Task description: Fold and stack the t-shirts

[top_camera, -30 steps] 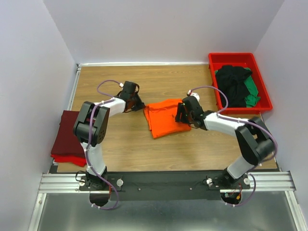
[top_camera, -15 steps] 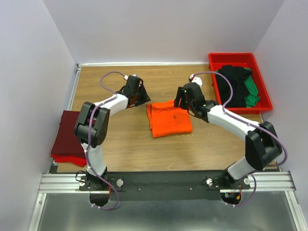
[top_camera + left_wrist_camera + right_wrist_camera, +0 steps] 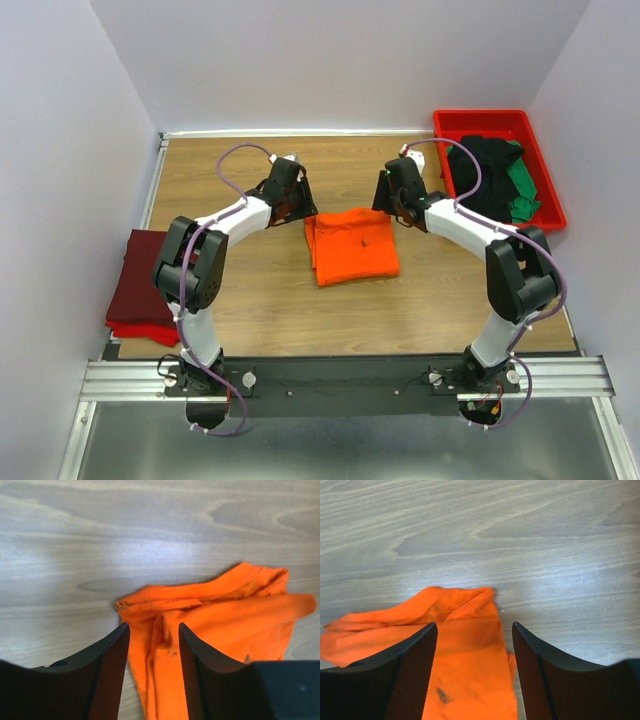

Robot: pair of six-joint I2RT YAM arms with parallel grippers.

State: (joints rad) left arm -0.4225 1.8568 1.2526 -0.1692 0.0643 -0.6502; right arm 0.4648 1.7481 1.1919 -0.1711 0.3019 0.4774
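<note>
A folded bright orange cloth t-shirt [image 3: 352,246] lay flat near the middle of the wood-grain table [image 3: 250,300]. The left gripper [image 3: 298,208] hung by the shirt's far left corner, its jaws apart with nothing pinched between them. The right gripper [image 3: 392,212] hung by the far right corner, its jaws likewise spread and empty. A stack of folded maroon and red t-shirts [image 3: 140,285] sat at the table's left edge. A crumpled black t-shirt [image 3: 484,175] and a green t-shirt [image 3: 525,195] lay in the rigid red plastic tray [image 3: 497,116] at the far right.
</note>
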